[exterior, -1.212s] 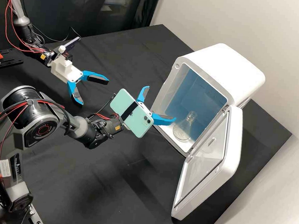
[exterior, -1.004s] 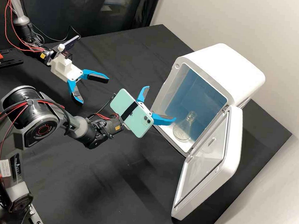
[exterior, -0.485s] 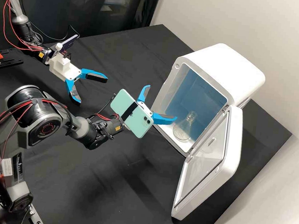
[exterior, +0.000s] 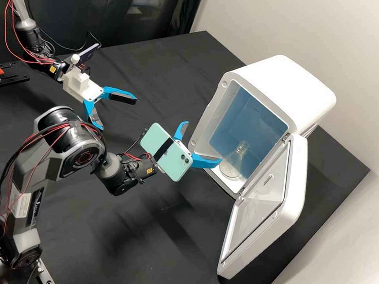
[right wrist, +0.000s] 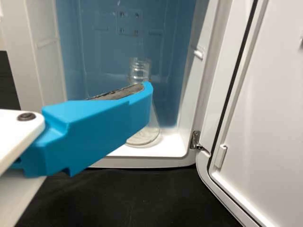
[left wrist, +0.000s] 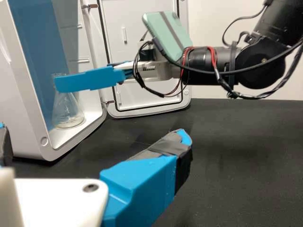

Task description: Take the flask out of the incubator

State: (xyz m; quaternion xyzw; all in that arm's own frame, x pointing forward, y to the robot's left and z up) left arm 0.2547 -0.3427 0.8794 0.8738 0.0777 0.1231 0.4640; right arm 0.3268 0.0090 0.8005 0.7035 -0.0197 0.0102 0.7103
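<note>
I see the flask (exterior: 235, 160), clear glass with a wide base narrowing to a short neck, standing upright on the floor of the white incubator (exterior: 290, 87), towards its front lip. The door (exterior: 266, 204) hangs wide open beside it, leaving the mouth unblocked. My right claw (exterior: 200, 143) sits at the opening with its fingers spread, the lower one near the flask. The left claw (exterior: 115, 113), also spread, hangs well back over the black tabletop (exterior: 144, 227).
</note>
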